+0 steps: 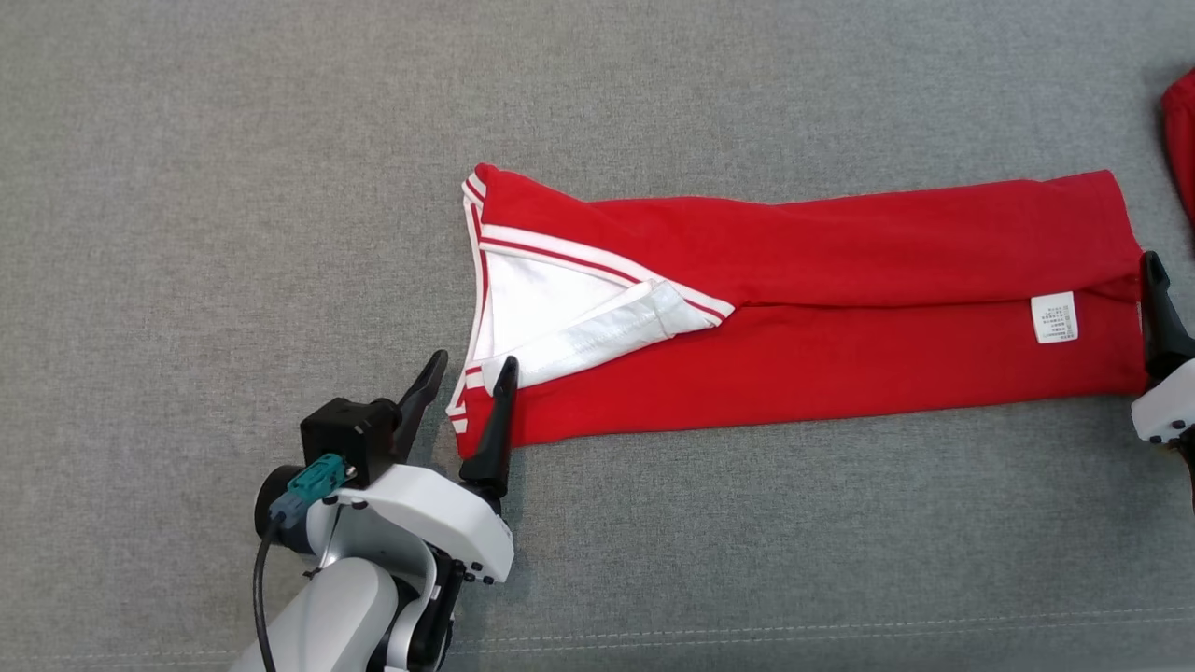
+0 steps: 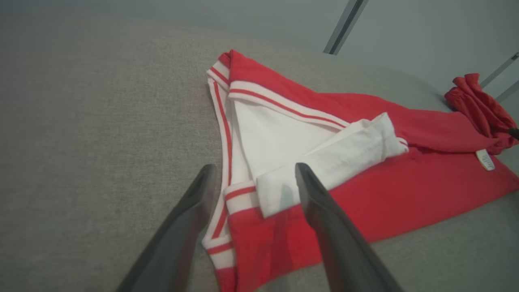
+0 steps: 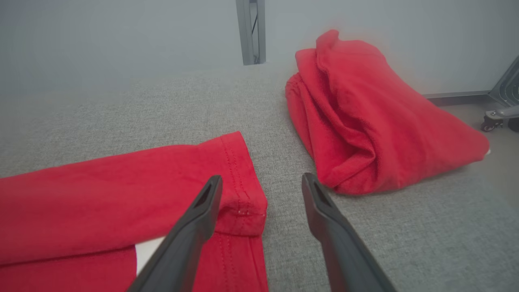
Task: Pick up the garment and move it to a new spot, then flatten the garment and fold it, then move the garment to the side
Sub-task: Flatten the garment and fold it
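Red knit garment (image 1: 822, 373) with a white collar and red-and-white striped trim is lying flat on the grey woven fabric surface (image 1: 233, 187). It's folded lengthwise into one long strip that runs left to right across the middle, with the collar end toward the surface's left side and the hem end toward its right. The two long folded edges meet in a line down the strip, and a small white care label (image 1: 1056, 317) sits face up near the hem end. At the collar end a white placket strip (image 1: 597, 336) lies diagonally over the red cloth. The left gripper (image 1: 473, 364) is right at the near corner of that collar end with its two dark fingers spread apart, one over the bare grey surface just beside the striped trim and the other over the red and white cloth, so it's clamping nothing. The right gripper (image 3: 261, 179) is at the hem end, also with its fingers wide apart and nothing pinched. One finger is over the stitched hem corner and the other is over bare grey surface just off the cloth. A second red garment, a bunched-up fleecy heap (image 3: 365, 121), sits toward the surface's far right edge, apart from the folded one.
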You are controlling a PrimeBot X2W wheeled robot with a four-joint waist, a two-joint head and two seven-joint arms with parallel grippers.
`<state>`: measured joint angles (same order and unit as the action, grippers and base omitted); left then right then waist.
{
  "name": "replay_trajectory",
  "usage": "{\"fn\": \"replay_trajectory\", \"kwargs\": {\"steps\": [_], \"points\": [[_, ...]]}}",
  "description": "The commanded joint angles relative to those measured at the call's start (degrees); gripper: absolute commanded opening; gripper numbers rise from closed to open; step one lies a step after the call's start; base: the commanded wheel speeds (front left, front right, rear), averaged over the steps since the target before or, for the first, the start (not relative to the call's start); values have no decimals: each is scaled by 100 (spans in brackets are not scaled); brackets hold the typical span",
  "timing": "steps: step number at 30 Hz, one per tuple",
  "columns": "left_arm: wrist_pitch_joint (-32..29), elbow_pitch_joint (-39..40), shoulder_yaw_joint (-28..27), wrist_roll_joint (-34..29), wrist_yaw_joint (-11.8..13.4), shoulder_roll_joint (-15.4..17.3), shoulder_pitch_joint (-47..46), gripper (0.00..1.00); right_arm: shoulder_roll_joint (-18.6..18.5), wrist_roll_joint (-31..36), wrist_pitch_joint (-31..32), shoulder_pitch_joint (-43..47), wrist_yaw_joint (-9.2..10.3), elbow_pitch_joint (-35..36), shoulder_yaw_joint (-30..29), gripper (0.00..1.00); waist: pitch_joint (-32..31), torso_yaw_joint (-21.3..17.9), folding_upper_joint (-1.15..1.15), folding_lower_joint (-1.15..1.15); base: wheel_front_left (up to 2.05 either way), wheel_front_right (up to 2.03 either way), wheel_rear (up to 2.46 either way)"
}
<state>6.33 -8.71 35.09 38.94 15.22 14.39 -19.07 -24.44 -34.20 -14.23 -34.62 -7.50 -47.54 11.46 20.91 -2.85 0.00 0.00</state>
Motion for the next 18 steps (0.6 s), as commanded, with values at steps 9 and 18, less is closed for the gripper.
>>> {"fn": "replay_trajectory", "kwargs": {"steps": [9, 18], "points": [[772, 45, -671, -74, 191, -5, 234, 100, 257, 638, -77, 602, 1, 917, -541, 100, -686, -112, 0, 0, 0, 0, 0], [864, 821, -2053, -1087, -335, -721, 892, 100, 836, 945, -77, 1349, 1, 1978, -646, 100, -1255, -313, 0, 0, 0, 0, 0]]}}
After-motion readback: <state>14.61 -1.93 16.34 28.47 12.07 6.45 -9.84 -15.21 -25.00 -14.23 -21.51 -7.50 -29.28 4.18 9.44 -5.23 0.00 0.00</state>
